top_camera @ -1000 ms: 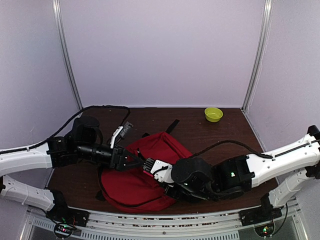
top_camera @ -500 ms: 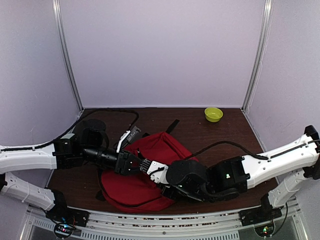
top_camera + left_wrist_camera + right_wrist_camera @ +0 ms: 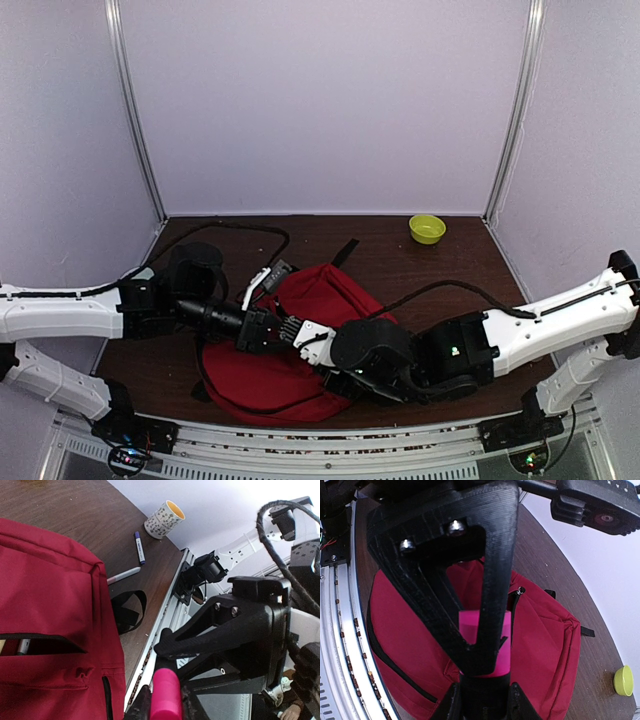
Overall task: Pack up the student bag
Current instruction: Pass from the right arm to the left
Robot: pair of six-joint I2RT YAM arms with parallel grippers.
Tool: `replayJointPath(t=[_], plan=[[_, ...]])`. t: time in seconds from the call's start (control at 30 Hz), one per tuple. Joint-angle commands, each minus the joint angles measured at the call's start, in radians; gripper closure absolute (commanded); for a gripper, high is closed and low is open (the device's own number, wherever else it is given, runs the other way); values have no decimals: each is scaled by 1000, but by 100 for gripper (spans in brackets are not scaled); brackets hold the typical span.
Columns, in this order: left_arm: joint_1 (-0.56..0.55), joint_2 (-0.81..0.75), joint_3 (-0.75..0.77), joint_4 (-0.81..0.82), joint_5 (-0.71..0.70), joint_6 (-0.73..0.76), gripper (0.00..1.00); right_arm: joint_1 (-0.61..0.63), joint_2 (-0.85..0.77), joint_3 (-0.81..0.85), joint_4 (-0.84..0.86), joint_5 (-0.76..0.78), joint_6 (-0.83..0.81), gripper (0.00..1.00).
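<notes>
The student bag (image 3: 290, 345), a dark-red backpack, lies flat in the middle of the table. It also shows in the left wrist view (image 3: 50, 595) and in the right wrist view (image 3: 540, 640). A marker with a pink end (image 3: 165, 695) and a black body (image 3: 482, 695) hangs above it. My left gripper (image 3: 270, 329) is shut on the pink end (image 3: 492, 645). My right gripper (image 3: 292, 331) is shut on the black body. The two grippers meet tip to tip over the bag. The bag's front pocket (image 3: 40, 644) gapes, with pens inside.
A small green bowl (image 3: 427, 228) sits at the back right. In the left wrist view a patterned mug (image 3: 165, 519), a blue marker (image 3: 139, 547) and a grey marker (image 3: 123, 575) lie near the table's front rail. A black strap (image 3: 127, 611) trails off the bag.
My left arm has moved right and its gripper has closed in on the marker held by the right gripper. The right gripper has shifted slightly left.
</notes>
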Motion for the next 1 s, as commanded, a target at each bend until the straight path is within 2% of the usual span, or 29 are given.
replayJointPath(t=[0.0,0.13,0.4,0.8,0.97], plan=[[-3,20,24,51,5,6,90,7,-15,24,27,33,1,100],[-3,23,22,51,1,6,100,7,-16,26,27,39,4,100],[-3,18,22,45,-30,6,100,7,-3,62,-33,68,50,98],[-3,-18,28,-23,-146,33,100,1,-13,66,-79,66,108,38],[3,-31,29,-52,-212,33,100,-7,-35,53,-73,60,124,24]])
